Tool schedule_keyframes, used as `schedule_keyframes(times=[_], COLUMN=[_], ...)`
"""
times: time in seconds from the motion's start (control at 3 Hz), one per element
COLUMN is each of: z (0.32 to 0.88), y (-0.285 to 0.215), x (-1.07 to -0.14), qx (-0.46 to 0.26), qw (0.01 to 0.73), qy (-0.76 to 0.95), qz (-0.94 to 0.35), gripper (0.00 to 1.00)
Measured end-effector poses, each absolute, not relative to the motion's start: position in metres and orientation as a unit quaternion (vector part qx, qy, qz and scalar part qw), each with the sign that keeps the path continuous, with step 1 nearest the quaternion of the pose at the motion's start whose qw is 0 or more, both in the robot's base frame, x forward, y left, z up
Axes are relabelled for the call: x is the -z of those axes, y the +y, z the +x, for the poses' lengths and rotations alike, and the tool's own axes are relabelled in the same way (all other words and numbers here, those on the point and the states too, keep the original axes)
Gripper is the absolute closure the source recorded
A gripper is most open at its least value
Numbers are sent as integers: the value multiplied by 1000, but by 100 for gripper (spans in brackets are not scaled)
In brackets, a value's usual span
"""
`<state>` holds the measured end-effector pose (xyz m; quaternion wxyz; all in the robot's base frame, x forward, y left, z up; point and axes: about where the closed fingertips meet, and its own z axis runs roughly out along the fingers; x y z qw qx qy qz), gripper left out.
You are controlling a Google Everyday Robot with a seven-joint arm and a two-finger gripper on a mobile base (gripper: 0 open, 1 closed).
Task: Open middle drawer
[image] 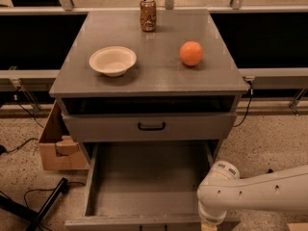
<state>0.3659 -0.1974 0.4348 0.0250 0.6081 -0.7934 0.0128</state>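
Note:
The grey cabinet [149,83] has one drawer pulled far out at the bottom of the view. This is the middle drawer [149,177], with a shallow, empty grey tray. Its front [120,223] lies along the picture's bottom edge. Above it is a narrower drawer front with a small black handle [151,126], pushed nearly in under a dark gap. My white arm [226,191] reaches in from the right and bends down at the open drawer's front right corner. My gripper is at the bottom edge, in view.
On the cabinet top are a white bowl [112,60], an orange [191,53] and a can [148,14]. A cardboard box [55,143] stands on the floor to the left of the cabinet. Cables and a black bar [45,203] lie on the speckled floor.

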Motion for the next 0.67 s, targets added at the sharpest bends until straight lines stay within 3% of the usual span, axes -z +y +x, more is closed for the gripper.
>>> schedule_keyframes(times=[0.67], z=[365], y=[-198], x=[-434], qx=[-12], qw=[26], qy=[-793], qz=[608], gripper=[0])
